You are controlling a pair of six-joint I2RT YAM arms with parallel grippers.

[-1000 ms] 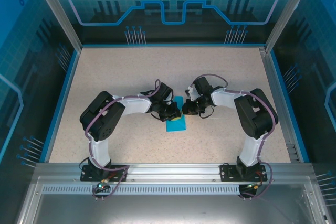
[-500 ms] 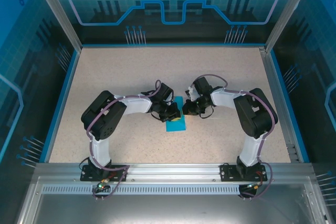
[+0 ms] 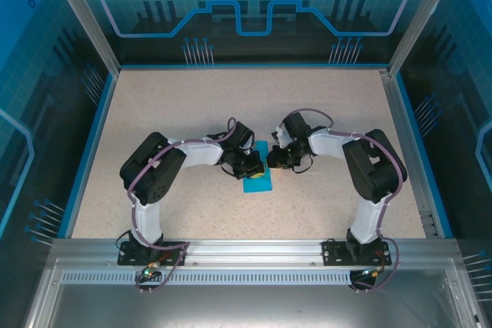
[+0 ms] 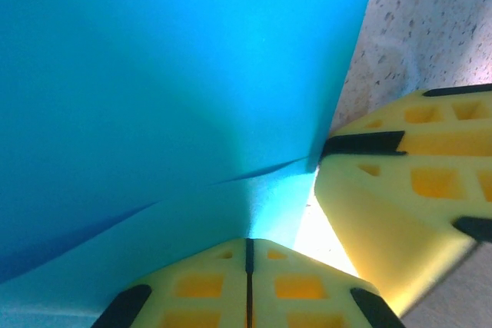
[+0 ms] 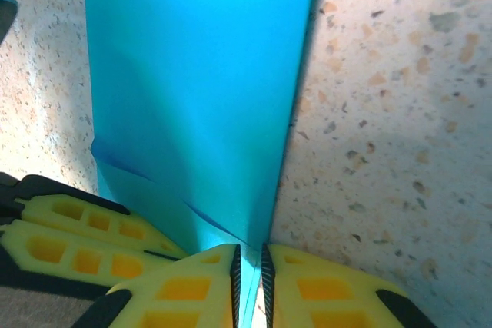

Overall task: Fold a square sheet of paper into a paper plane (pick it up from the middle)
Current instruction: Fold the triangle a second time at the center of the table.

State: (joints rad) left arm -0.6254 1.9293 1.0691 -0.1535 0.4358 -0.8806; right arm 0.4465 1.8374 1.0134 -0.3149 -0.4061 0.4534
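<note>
The square sheet of paper [image 3: 260,182] is teal-blue, folded into a narrow strip, and lies mid-table between both arms. In the left wrist view the paper [image 4: 169,74] is a broad creased surface. My left gripper [image 4: 247,242] is shut with its tips pressed against it, and nothing shows in the seam between them. From above, the left gripper [image 3: 252,165] sits at the strip's upper left. My right gripper [image 3: 274,160] meets it from the right. Its jaws [image 5: 248,250] stand a narrow gap apart around the folded edge of the paper [image 5: 200,74].
Speckled beige tabletop [image 3: 192,105] surrounds the paper. A blue rim [image 3: 92,144] and aluminium frame posts [image 3: 81,13] border it. My right gripper's yellow fingers [image 4: 400,205] crowd the left wrist view, and the left fingers [image 5: 69,236] lie beside the paper at lower left.
The right jaws have parted slightly around the paper's edge. Both arms and the paper have stayed almost where they were.
</note>
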